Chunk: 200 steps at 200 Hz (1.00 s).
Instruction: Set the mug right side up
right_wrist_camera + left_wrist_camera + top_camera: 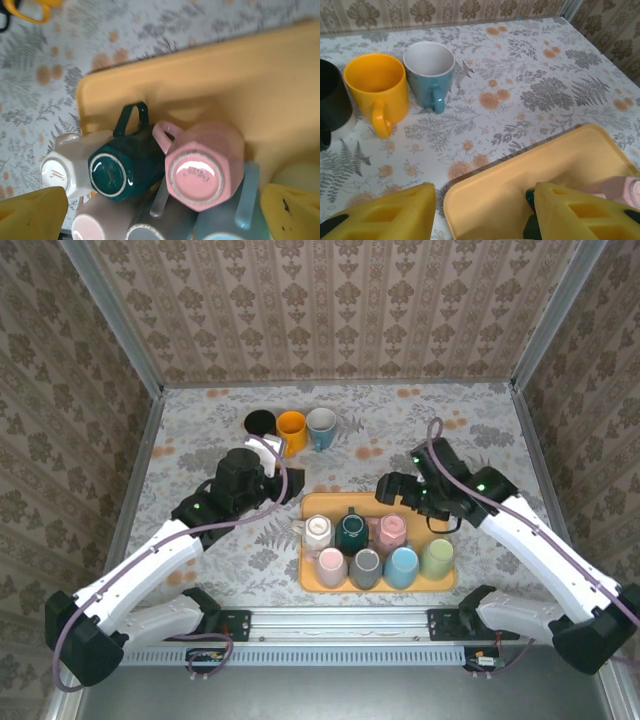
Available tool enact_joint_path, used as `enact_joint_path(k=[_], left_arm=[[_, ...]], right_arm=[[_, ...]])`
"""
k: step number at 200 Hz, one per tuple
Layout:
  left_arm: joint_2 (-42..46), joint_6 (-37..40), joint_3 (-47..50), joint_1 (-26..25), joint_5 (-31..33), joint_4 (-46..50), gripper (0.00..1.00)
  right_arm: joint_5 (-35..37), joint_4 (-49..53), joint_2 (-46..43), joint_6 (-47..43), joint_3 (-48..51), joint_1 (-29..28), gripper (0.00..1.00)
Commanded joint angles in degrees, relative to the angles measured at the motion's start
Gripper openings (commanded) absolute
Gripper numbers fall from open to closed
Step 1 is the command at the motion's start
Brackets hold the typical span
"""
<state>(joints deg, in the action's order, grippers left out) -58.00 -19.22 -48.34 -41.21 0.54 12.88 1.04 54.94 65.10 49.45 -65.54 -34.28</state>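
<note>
Several mugs stand upside down on the yellow tray (pixel 325 505): white (pixel 318 532), dark green (pixel 351 532) and pink (pixel 391 531) in the back row, others in front. My right gripper (pixel 393 495) hovers over that back row. In the right wrist view it (pixel 165 215) is open, its yellow fingers either side of the pink mug's base (pixel 200 170) and the dark green mug (pixel 120 167). My left gripper (pixel 285 483) is open and empty at the tray's far left corner (pixel 520 180).
Three mugs stand upright at the back of the table: black (pixel 260 423), orange (pixel 291 428) and blue with a white inside (pixel 322 427). The left wrist view has the orange one (pixel 377 90) and the blue one (pixel 430 72) with handles toward me. Walls enclose the table.
</note>
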Motion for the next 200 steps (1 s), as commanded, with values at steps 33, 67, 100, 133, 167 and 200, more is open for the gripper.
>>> enact_joint_path(k=[33, 67, 100, 133, 167, 200], left_arm=[[2.5, -1.2, 1.2, -0.6, -1.4, -3.2, 0.57], [2.6, -1.3, 0.9, -1.2, -1.2, -2.6, 0.58], [3.0, -0.1, 1.0, -2.0, 0.2, -2.3, 0.58], [3.4, 0.6, 0.9, -2.4, 0.9, -2.1, 0.59], [3.3, 1.0, 1.2, -2.6, 1.5, -2.3, 0.59], [3.4, 1.4, 1.2, -2.7, 2.3, -2.1, 0.59]], right_arm=[[0.4, 0.2, 0.2, 27.9, 3.5, -5.3, 1.0], [1.8, 0.4, 1.9, 33.2, 3.9, -7.2, 1.0], [3.5, 1.5, 2.4, 35.6, 5.2, -8.5, 1.0], [4.1, 0.6, 4.0, 35.0, 5.7, -8.5, 1.0], [6.0, 1.9, 8.5, 33.5, 3.2, -8.5, 0.99], [7.5, 4.0, 11.7, 33.5, 1.8, -8.5, 0.98]])
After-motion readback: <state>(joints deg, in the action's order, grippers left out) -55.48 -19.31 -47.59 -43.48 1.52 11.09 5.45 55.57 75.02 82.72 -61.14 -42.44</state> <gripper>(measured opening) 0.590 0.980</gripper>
